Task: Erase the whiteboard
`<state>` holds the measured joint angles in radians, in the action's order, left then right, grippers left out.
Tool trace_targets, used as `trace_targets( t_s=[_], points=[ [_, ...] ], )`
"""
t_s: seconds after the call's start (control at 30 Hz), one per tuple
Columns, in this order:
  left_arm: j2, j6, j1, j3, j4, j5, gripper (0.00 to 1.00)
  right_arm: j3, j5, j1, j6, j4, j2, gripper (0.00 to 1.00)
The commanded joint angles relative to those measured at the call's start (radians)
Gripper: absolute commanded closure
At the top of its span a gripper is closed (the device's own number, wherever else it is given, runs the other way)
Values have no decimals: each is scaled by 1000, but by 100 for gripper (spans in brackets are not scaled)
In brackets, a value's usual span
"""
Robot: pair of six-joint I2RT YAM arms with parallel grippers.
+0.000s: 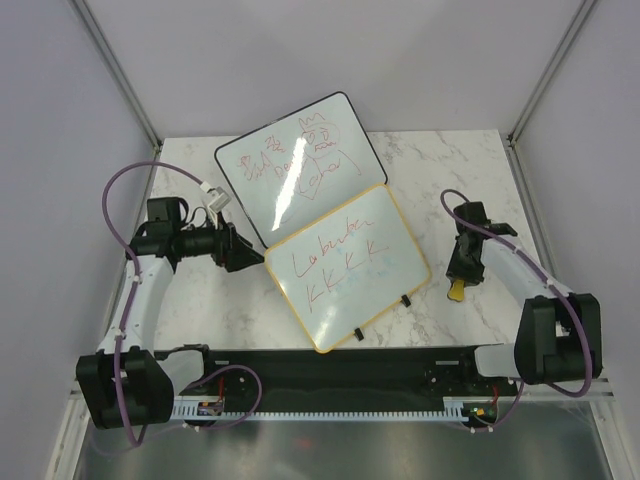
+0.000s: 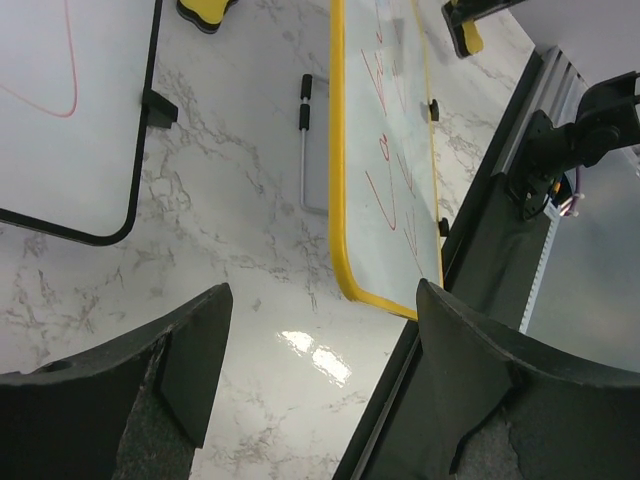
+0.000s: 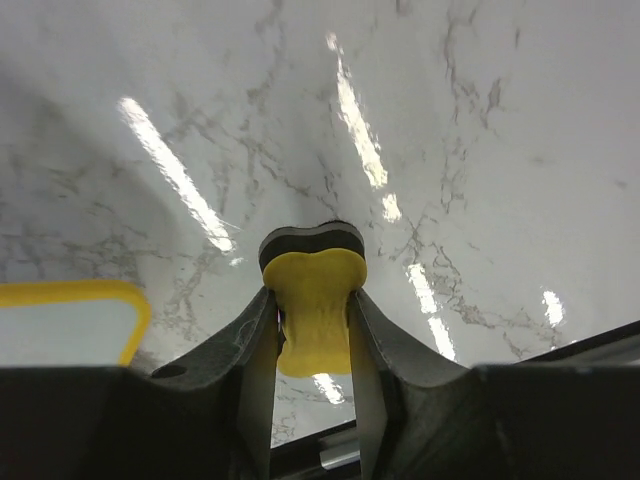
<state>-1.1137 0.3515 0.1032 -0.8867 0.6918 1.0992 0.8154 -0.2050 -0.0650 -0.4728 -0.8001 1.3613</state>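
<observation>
The yellow-framed whiteboard lies mid-table with red writing on it and two black clips on its near-right edge. It also shows in the left wrist view, and its corner shows in the right wrist view. My left gripper is open and empty, just left of the board's left corner and above the marble. My right gripper is to the right of the board, shut on a yellow eraser with a black pad, held just over the table.
A larger black-framed whiteboard with red scribbles lies behind, its near edge by the yellow board. A thin grey metal frame shows between the boards. A second yellow-and-black object sits at the top edge. A black rail runs along the near edge.
</observation>
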Motion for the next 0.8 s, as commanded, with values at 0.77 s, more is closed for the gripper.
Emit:
trace_targets(
  t_s=[0.77],
  points=[
    [-29,-215,-91,123,-406,-27,44,143,-198,-771,261,631,-59,100]
  ],
)
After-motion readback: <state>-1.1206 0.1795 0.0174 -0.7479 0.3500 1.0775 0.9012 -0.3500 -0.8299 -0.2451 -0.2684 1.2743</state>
